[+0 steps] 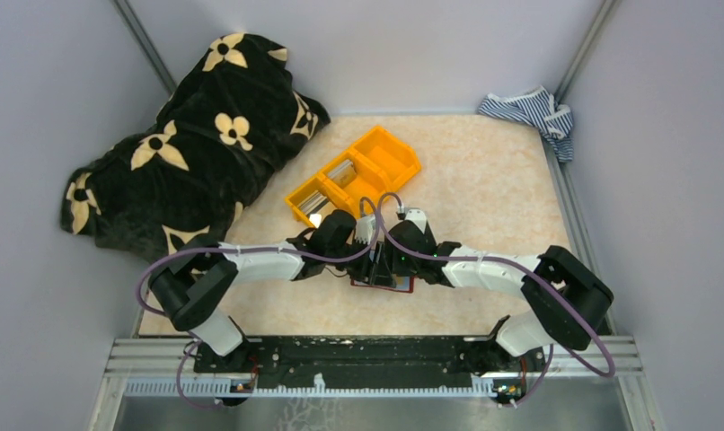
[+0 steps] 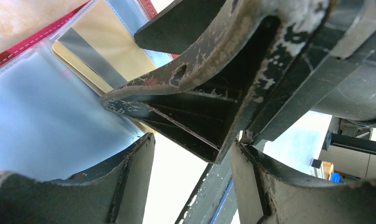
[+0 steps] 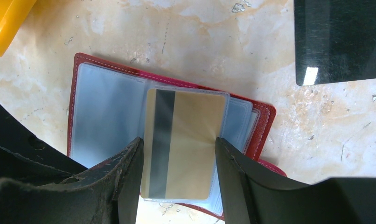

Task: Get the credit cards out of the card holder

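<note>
The dark red card holder (image 3: 265, 116) lies open on the table, its light blue pockets (image 3: 107, 116) facing up. A pale beige credit card (image 3: 191, 140) with a dark stripe sits in a clear sleeve over the fold. My right gripper (image 3: 179, 140) is closed on this card, one fingertip (image 3: 223, 154) at each long edge. A dark credit card (image 3: 337, 42) lies loose on the table past the holder. My left gripper (image 2: 193, 140) is open. Its lower finger (image 2: 130, 163) rests by a blue pocket (image 2: 46, 116), close under the right gripper's finger (image 2: 200, 79). From above, both grippers meet over the holder (image 1: 401, 285).
An orange three-compartment bin (image 1: 354, 175) stands just behind the grippers with silvery cards (image 1: 336, 175) in it; its corner (image 3: 4, 23) shows at the right wrist view's top left. A black flowered blanket (image 1: 188, 144) fills the back left. A striped cloth (image 1: 529, 112) lies at the back right.
</note>
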`<state>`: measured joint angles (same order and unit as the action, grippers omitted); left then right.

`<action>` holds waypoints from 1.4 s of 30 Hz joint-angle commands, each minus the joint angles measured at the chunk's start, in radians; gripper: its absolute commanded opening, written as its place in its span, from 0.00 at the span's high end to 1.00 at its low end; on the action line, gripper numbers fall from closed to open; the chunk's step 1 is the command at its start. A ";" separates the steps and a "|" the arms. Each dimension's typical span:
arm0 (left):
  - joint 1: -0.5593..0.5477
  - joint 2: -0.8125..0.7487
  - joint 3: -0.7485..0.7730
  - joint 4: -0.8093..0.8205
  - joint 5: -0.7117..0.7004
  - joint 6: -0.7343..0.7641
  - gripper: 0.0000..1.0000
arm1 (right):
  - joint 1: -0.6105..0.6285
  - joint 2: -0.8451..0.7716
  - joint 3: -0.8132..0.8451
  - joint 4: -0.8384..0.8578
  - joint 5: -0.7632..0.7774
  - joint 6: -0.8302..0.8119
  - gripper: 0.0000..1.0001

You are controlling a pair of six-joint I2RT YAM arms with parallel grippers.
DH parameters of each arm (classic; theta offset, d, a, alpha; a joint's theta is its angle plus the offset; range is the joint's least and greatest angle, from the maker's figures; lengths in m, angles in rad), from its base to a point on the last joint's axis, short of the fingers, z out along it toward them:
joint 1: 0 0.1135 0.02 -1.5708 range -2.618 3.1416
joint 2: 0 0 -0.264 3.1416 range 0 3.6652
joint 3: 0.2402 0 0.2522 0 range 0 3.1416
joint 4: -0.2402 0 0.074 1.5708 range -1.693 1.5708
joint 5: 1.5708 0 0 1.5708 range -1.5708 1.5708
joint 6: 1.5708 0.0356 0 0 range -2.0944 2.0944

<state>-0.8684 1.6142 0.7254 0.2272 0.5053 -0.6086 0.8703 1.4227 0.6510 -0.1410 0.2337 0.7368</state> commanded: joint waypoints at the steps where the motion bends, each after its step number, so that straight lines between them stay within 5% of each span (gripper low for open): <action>1: -0.003 0.026 0.009 0.046 -0.037 -0.005 0.35 | 0.016 0.060 -0.025 0.002 -0.049 0.027 1.00; 13: 0.001 0.064 -0.011 0.095 -0.067 -0.068 0.35 | 0.017 0.059 -0.028 0.005 -0.050 0.027 1.00; 24: 0.034 0.049 -0.128 0.429 -0.078 -0.246 0.38 | 0.030 0.051 -0.047 0.031 -0.057 0.028 1.00; 42: 0.071 0.021 -0.212 0.464 -0.135 -0.337 0.42 | 0.037 0.040 -0.068 0.045 -0.062 0.030 1.00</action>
<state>-0.8368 1.6501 0.5365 0.6407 0.4564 -0.9096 0.8806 1.4338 0.6281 -0.0456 0.2756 0.7372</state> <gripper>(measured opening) 0.584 0.528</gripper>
